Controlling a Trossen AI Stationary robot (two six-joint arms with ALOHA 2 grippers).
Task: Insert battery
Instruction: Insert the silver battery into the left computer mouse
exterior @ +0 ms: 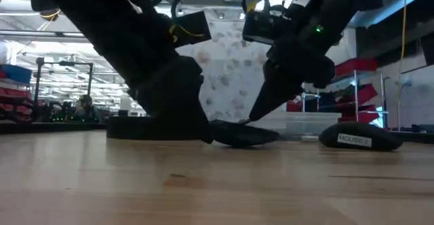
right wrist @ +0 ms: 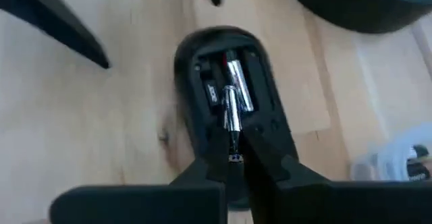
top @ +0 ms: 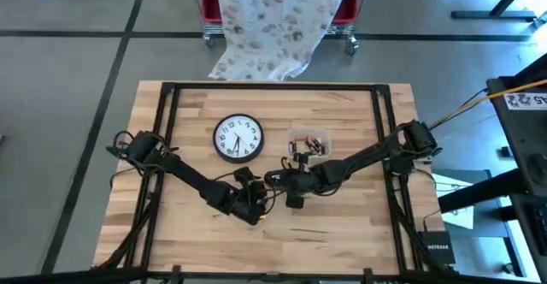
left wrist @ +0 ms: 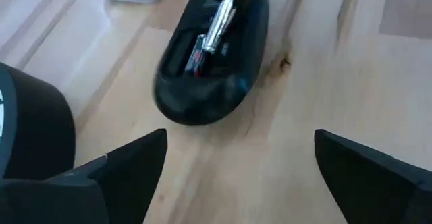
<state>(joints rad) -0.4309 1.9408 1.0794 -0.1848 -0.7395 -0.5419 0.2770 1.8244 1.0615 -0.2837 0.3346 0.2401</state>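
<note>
Wooden planks make up the bench, which stands on a grey floor with a patterned cloth hanging beyond its far edge. From above, both arms meet just in front of a wall clock, the landmark lying face up; a clear box of batteries sits just beside the clock, on the right arm's side. The right end effector reaches in from that side, while the left end effector waits close by, nearer the front edge than the clock.

At bench height, the mouse lies upside down, presumably so its battery bay faces up; a loose cover marked "MOUSE" rests apart from it.

Through the left wrist camera, the left end effector's fingers are spread wide and empty, short of the mouse, likely ready to steady it.

Through the right wrist camera, the right end effector is clenched on the battery, angling it into the open bay beside the clock; it looks not yet seated.
</note>
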